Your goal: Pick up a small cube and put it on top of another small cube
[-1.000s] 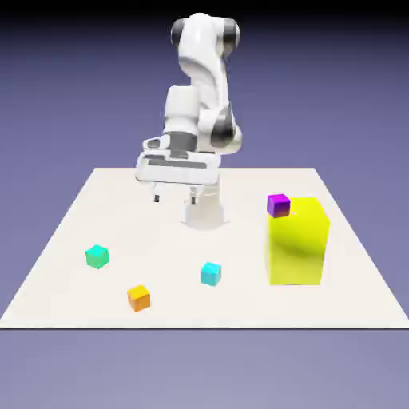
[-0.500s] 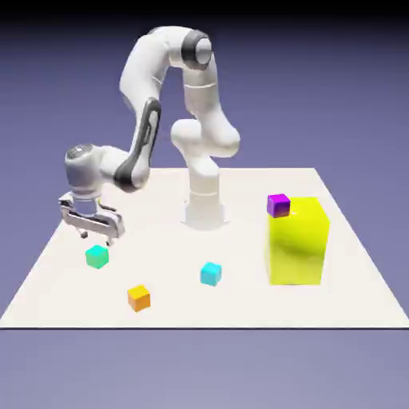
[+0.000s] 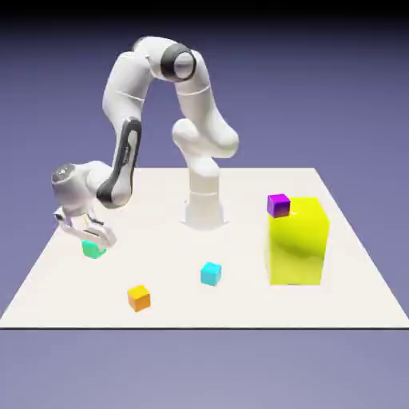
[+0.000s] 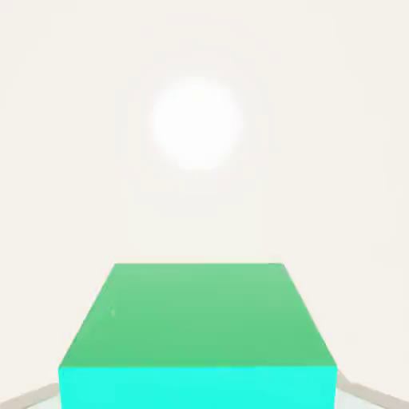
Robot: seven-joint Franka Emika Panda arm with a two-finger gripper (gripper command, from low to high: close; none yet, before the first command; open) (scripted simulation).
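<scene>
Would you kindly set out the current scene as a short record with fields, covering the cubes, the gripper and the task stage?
gripper: lowered over the green cube at the exterior view's left; the fingers are closed on it
green cube: fills the lower hand view, held just off the table
orange cube: near the front edge, free
cyan cube: near the middle, free
purple cube: at the yellow block's upper left corner
yellow block: large, at the exterior view's right
task stage: nothing stacked by the arm yet
</scene>
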